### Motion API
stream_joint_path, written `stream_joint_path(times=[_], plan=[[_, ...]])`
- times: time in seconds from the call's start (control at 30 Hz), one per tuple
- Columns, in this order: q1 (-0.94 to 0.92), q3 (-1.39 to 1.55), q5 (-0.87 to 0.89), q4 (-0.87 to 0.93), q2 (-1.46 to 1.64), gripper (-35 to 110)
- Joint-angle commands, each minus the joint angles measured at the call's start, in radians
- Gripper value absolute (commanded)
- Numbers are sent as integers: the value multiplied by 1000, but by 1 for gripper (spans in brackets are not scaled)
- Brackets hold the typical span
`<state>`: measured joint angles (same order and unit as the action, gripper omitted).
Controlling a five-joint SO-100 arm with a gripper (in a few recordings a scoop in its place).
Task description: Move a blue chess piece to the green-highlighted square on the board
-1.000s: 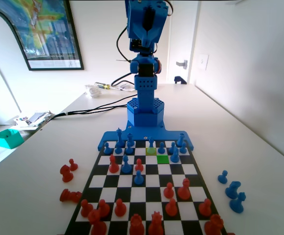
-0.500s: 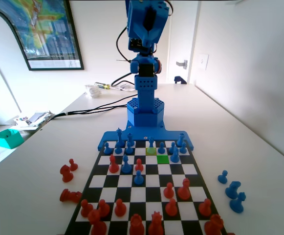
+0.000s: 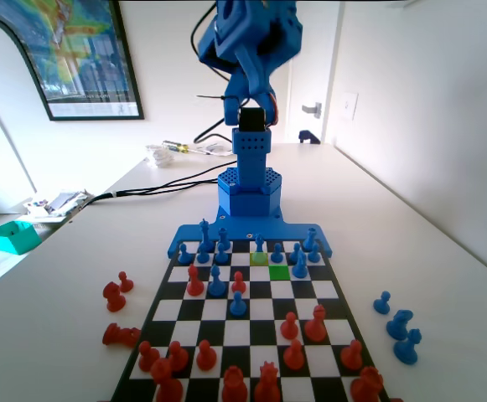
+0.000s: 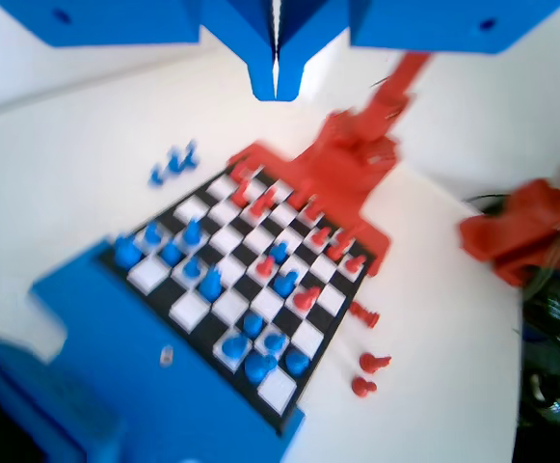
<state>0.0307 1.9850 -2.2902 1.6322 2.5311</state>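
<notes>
Seen in the wrist view, at the top edge: the gripper, jaws pressed together with only a hairline slit between them, gripping nothing. Hangs high over the board, well apart from every chessman; picture blurred, so pieces read only as blue and red blobs.

In the fixed view, at the board's far end: the blue arm, upright on its base, upper part folded near the top edge.

On the board, third row from that far end, a little right of centre in the fixed view: the green-highlighted square, bare. Diagonally touching it, one row farther and one column left: a paler yellow-green square. At that square's far edge: the blue chess piece, slim and upright; cannot tell whether on the yellow-green square or on the one behind it. Just beyond the green square: another blue pawn, upright.

Crowding the board's far rows: more blue chessmen. Filling the board's near rows: red chessmen, two of them up among the blue ones.

Off the board to the right in the fixed view: three blue pieces on the white table. Off the board to the left: a few red pieces, one lying down.
</notes>
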Motion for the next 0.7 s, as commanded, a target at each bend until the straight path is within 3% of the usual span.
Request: stream_joint_path(times=[0.0, 0.37, 0.67], plan=[[9, -54, -83, -11, -112, 1], [5, 107, -193, -138, -337, 1], [-15, 258, -299, -253, -451, 10]])
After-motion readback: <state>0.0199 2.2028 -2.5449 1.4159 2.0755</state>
